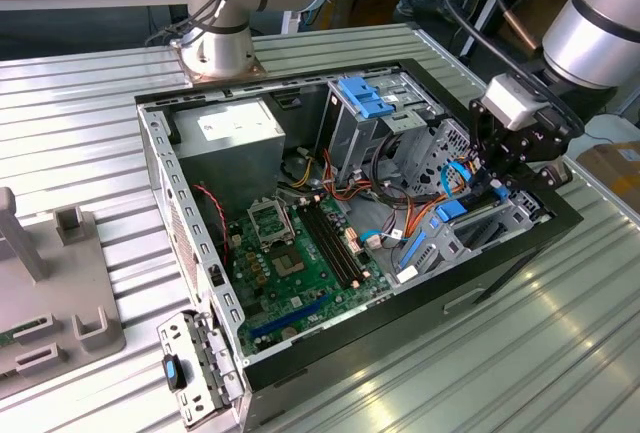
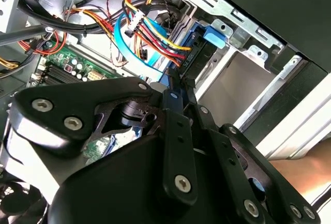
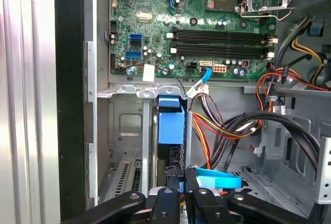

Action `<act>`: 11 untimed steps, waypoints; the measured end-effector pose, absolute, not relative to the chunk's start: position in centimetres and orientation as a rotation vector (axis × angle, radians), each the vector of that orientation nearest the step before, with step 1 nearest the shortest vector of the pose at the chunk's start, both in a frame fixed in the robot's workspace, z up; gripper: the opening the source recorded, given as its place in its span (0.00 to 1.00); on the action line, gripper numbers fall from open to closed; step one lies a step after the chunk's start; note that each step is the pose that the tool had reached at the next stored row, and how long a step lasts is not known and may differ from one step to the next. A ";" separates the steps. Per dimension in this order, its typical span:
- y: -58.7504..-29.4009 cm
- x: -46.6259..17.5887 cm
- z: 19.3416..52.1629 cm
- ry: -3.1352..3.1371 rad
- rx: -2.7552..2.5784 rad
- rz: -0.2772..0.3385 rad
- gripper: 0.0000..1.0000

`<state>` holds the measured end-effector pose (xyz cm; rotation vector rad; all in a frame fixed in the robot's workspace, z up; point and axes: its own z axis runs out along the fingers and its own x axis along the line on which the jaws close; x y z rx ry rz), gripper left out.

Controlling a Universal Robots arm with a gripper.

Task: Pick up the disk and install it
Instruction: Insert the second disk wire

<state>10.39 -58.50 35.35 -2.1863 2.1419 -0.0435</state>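
The disk (image 1: 450, 209) stands on edge in the metal drive bay (image 1: 505, 223) at the exterior view's right end of the open computer case. Its bright blue carrier (image 3: 170, 123) caps the dark drive body (image 3: 173, 158) in the first wrist view. The second wrist view shows the carrier's blue tab (image 2: 214, 34) against the bay's metal wall. My gripper (image 1: 497, 185) hangs over that bay, its black fingers close together on the disk's near edge in both wrist views (image 3: 182, 176) (image 2: 174, 83).
The green motherboard (image 1: 300, 253) fills the case floor, with the power supply (image 1: 230, 133) behind. A ribbed blue flap (image 1: 365, 98) stands up on the rear cage. Coloured wires (image 3: 222, 128) and a blue cable (image 3: 220, 178) run beside the bay. A grey fixture (image 1: 50, 293) sits at the exterior view's left.
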 end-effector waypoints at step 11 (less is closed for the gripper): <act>-58.6 10.5 34.7 2.142 -2.187 -0.044 0.16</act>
